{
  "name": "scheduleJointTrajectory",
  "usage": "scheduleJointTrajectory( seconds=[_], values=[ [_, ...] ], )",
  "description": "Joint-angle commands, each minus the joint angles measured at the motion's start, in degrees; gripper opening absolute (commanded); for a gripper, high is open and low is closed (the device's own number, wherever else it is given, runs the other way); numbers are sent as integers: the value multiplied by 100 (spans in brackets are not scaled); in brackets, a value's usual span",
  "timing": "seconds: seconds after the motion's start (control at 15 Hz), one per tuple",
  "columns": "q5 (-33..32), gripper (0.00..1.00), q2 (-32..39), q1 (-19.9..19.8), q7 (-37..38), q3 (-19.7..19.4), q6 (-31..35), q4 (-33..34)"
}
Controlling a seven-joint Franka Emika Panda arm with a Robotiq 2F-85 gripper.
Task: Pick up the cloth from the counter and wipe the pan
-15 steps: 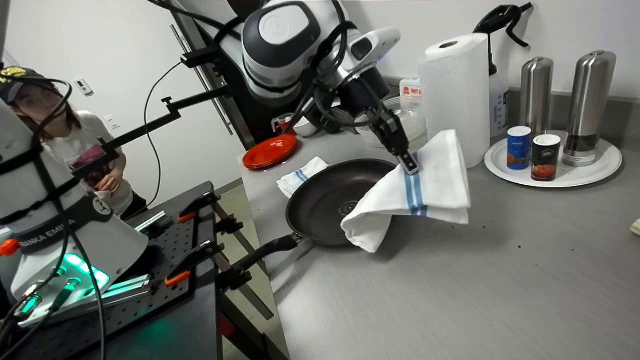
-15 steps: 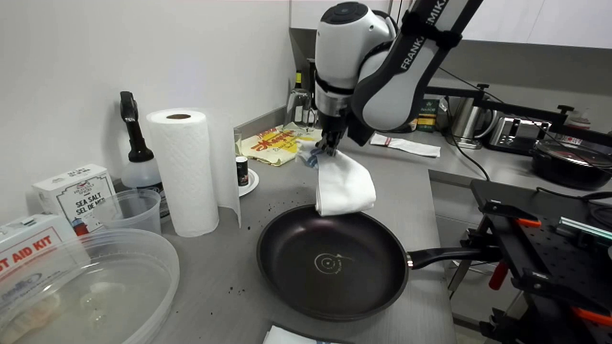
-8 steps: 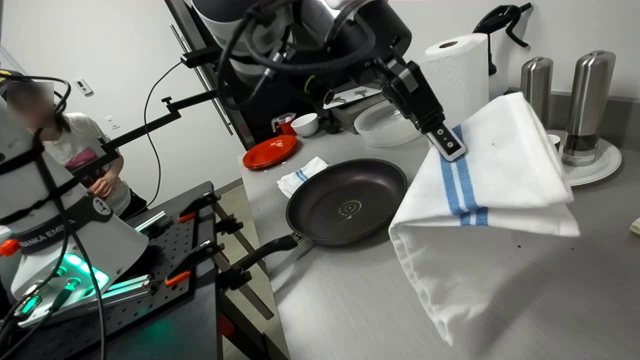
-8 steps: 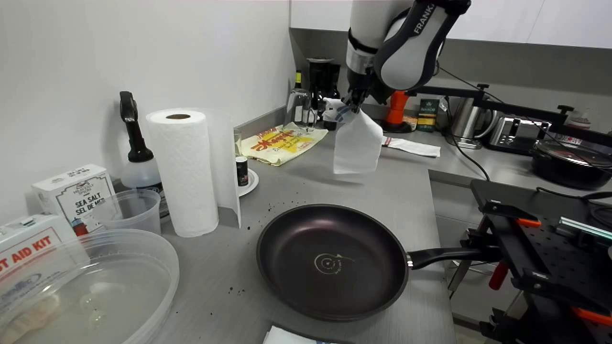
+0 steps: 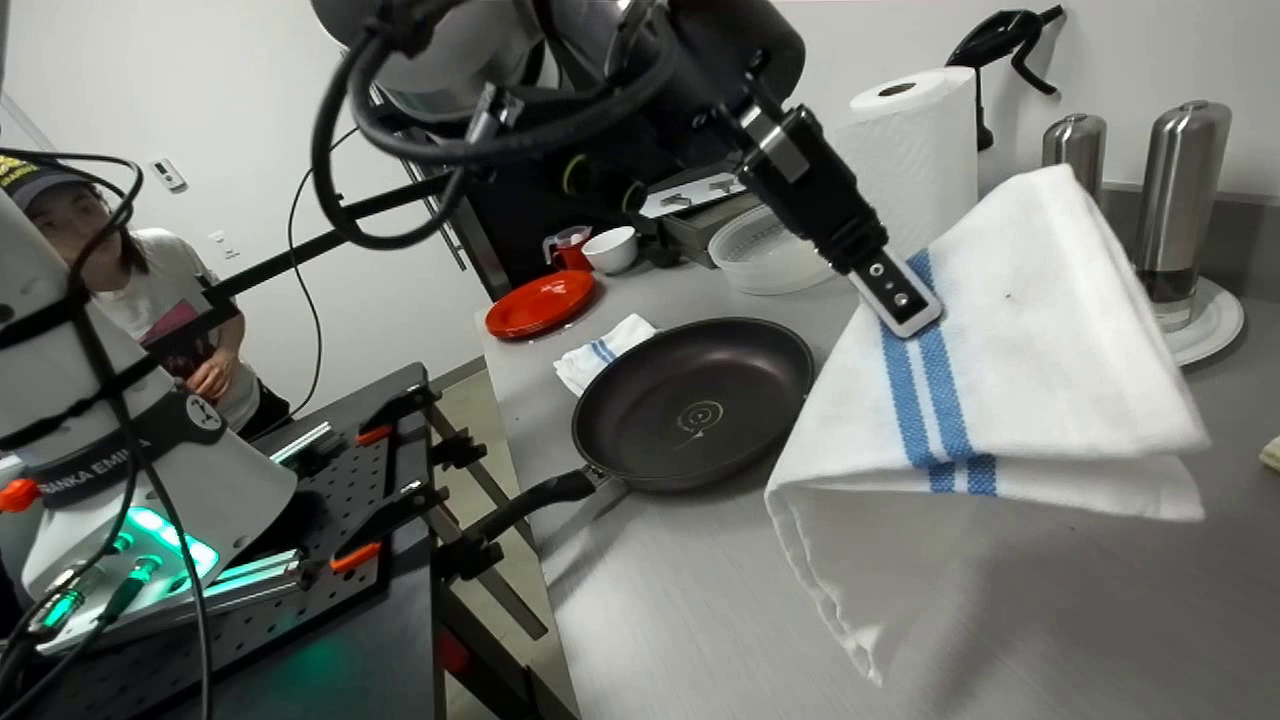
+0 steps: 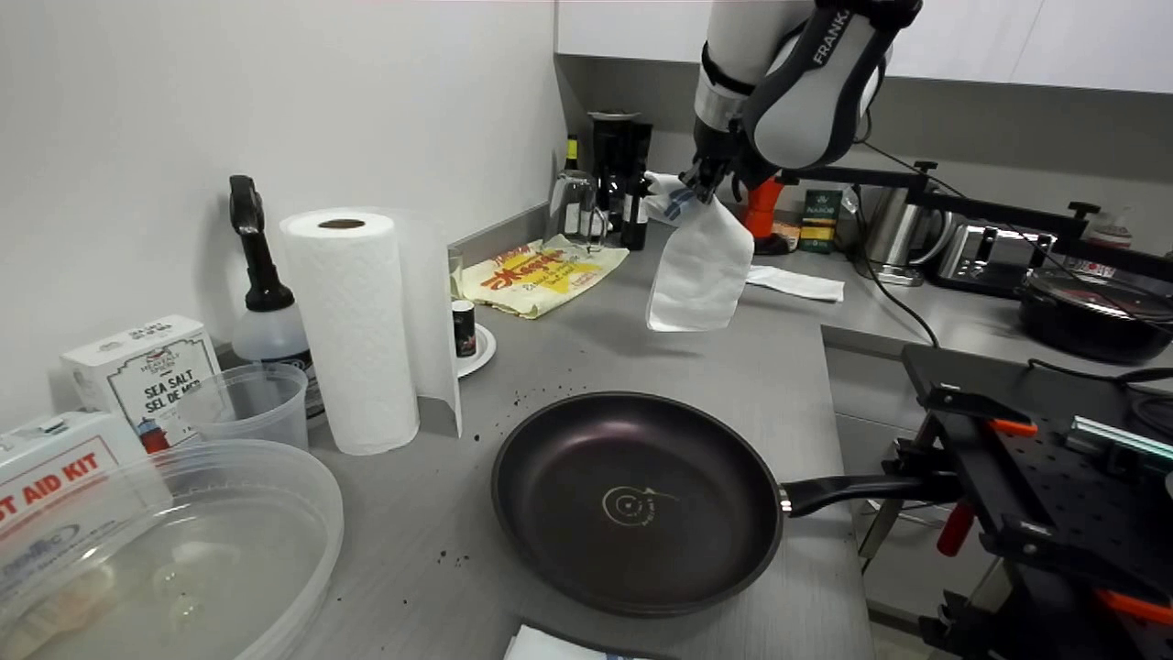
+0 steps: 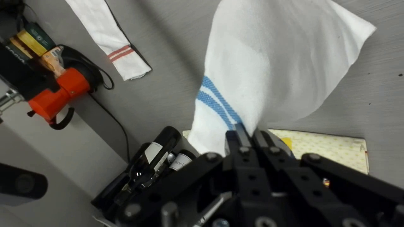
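The white cloth with blue stripes shows in both exterior views [image 5: 1050, 350] [image 6: 701, 275] and in the wrist view [image 7: 240, 56]. My gripper [image 7: 249, 130] is shut on it, and the cloth hangs down from the fingertips. In both exterior views the gripper [image 5: 908, 310] [image 6: 701, 188] holds it in the air above the grey counter [image 5: 720, 610], away from the pan. The dark frying pan [image 5: 690, 410] [image 6: 632, 532] lies flat on the counter, its black handle reaching past the counter edge. The pan is out of the wrist view.
A folded blue-striped towel [image 5: 605, 352] lies beside the pan. A paper towel roll [image 6: 353, 339], plastic tub [image 6: 183, 550] and red plates [image 5: 540, 303] stand around it. Steel mills [image 5: 1185, 200] stand on a white plate. Bottles [image 7: 157, 151] and a red-striped towel [image 7: 121, 55] are near the gripper.
One second ago the cloth hung at the pan's rim. The gripper has carried it up and away from the pan. Over the last half second it moved only slightly further.
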Motion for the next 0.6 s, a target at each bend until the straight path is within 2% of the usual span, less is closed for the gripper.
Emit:
scheduleJointTrajectory(
  seconds=[0.0,0.33,0.53],
  values=[
    [479,1,188,-73,-7,365,315,-119],
    [1149,1,582,-463,79,1145,683,234],
    [1413,1,805,-710,37,1455,706,598]
  ],
)
